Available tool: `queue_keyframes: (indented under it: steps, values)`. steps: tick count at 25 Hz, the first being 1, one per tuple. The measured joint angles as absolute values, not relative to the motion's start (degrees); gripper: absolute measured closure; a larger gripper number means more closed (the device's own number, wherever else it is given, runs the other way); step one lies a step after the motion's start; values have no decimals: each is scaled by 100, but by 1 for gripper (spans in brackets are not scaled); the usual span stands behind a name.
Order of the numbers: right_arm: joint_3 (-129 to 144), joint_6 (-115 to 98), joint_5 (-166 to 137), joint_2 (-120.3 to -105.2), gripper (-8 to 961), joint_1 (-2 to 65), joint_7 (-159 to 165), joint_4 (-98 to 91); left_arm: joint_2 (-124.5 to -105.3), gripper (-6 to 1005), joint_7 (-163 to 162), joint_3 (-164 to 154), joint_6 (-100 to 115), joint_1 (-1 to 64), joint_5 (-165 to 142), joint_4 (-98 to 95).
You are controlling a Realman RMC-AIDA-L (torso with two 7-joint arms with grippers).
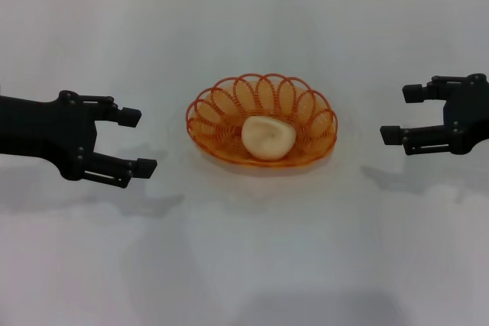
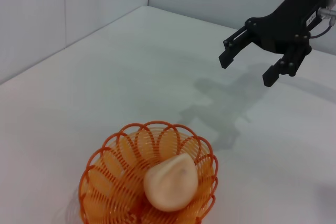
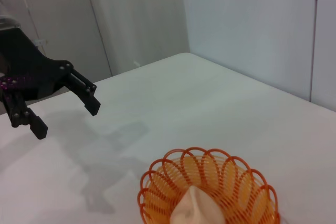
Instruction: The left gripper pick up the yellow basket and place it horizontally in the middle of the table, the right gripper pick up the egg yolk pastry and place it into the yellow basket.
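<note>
**Pastry seated in basket, both claws clear**

The yellow basket [image 1: 261, 128] is set flat on the table [image 1: 244, 250], near its middle, and the egg yolk pastry [image 1: 268, 137] is held inside it, toward the near wall. The left gripper [image 1: 136, 141] is poised well apart on one side, its jaws spread and empty. The right gripper [image 1: 402, 114] is kept well off on the other side, likewise spread and empty.

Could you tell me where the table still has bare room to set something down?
The table is bare in front of the yellow basket and behind it. It is tighter beside the basket, holding the egg yolk pastry, where the open left gripper and right gripper hover.
</note>
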State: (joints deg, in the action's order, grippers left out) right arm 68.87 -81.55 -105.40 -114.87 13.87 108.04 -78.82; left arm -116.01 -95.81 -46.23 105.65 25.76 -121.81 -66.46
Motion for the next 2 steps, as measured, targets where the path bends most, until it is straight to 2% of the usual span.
queue_keyframes:
  steps: [2]
  values:
    - [6895, -8157, -10543, -11490, 126, 1399, 10803, -7882, -11601, 119, -9580, -4623, 10565, 2575, -12181, -6645]
